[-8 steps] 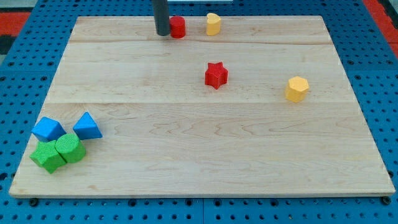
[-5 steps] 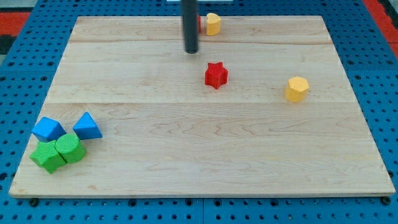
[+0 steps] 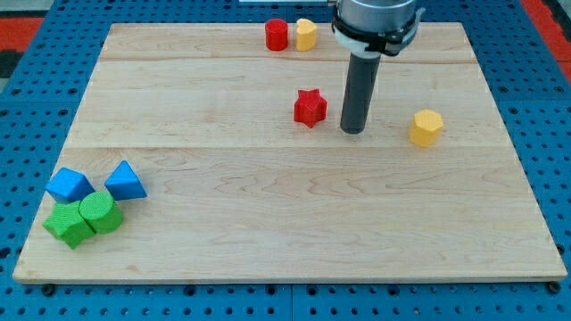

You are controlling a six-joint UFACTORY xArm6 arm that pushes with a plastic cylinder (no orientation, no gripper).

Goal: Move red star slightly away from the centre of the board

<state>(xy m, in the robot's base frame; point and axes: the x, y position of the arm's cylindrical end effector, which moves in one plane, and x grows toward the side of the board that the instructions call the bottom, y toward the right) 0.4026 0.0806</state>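
The red star (image 3: 310,107) lies on the wooden board (image 3: 285,214), a little above and right of the board's middle. My tip (image 3: 352,130) stands just to the star's right and slightly lower, a small gap apart from it. The dark rod rises from the tip toward the view's top.
A red cylinder (image 3: 277,35) and a yellow block (image 3: 306,35) sit side by side at the top edge. A yellow hexagonal block (image 3: 426,127) lies to the right of the tip. Two blue blocks (image 3: 69,185) (image 3: 124,181) and two green blocks (image 3: 101,212) (image 3: 67,225) cluster at the bottom left.
My tip moved from beside the red cylinder at the top down and right, to just right of the red star. The red cylinder has shifted slightly right. The star has not moved.
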